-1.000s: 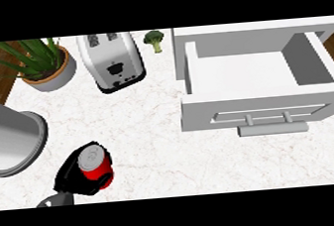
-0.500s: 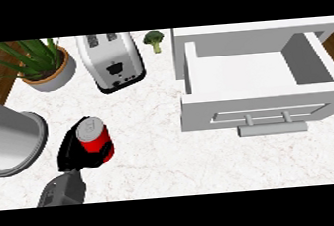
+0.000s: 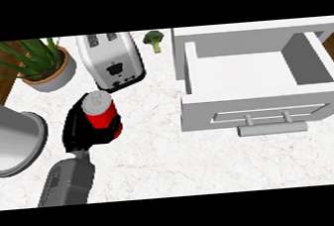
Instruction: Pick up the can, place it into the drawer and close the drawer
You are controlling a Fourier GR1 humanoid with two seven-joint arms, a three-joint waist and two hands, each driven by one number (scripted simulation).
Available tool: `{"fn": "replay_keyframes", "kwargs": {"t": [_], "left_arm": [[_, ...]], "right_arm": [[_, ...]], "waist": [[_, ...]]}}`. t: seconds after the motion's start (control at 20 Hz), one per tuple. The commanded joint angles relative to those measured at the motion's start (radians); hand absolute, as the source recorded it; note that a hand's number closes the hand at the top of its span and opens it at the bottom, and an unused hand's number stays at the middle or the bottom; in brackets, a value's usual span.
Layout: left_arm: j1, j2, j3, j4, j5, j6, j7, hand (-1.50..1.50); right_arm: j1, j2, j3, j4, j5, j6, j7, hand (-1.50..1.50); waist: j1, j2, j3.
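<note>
While the drawer stands open, only one arm shows, coming in from the lower left of the head view.

Robot hand: the left robot hand (image 3: 80, 131) is curled round the can, black fingers wrapping its lower body; I judge it a closed hold.
Other hand: the right one is not in view.
Can: the red can (image 3: 101, 113) is held up off the counter (image 3: 203, 162), roughly upright, its silver top tipped slightly toward the toaster (image 3: 112, 59), which lies just beyond it.
Long axis: near vertical, top leaning a little up and left in the view.
Drawer: the white drawer (image 3: 257, 109) is pulled out, its handle toward the robot, and sits well apart from the can, to the right.
Key relation: the drawer's open box lies right of the held can and slightly farther back, with its left side wall between them.
Coming move, as judged: lift the can over that wall, then carry it rightward.
Nearby: a grey pot (image 3: 7, 140) sits close on the left, a plant (image 3: 40, 63) behind.
</note>
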Motion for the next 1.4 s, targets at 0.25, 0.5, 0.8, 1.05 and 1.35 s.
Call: {"fn": "replay_keyframes", "kwargs": {"t": [0.25, 0.5, 0.8, 1.05, 1.35], "left_arm": [[-0.143, -0.002, -0.109, -0.183, -0.033, 0.228, 0.208, 1.50], [-0.252, -0.002, -0.126, -0.229, -0.067, 0.303, 0.290, 1.50], [-0.309, -0.002, -0.222, -0.208, -0.065, 0.393, 0.312, 1.50], [-0.524, -0.002, -0.208, -0.132, -0.089, 0.476, 0.431, 1.50], [-0.662, -0.002, -0.217, 0.008, -0.042, 0.548, 0.387, 1.50]], "right_arm": [[0.099, 0.008, 0.008, -0.062, -0.074, -0.001, -0.003, -1.50], [-0.002, 0.008, -0.013, -0.071, -0.025, -0.031, 0.050, -1.50], [0.011, 0.006, -0.029, 0.000, -0.035, 0.019, 0.010, -1.50], [0.046, 0.008, -0.011, -0.067, -0.064, 0.025, 0.041, -1.50], [-0.051, 0.008, 0.054, -0.013, 0.059, -0.032, 0.011, -1.50]], "waist": [[-0.007, -0.001, 0.000], [-0.003, 0.002, 0.000], [-0.006, 0.002, 0.000], [-0.016, 0.001, 0.000], [-0.012, 0.005, 0.000]]}}
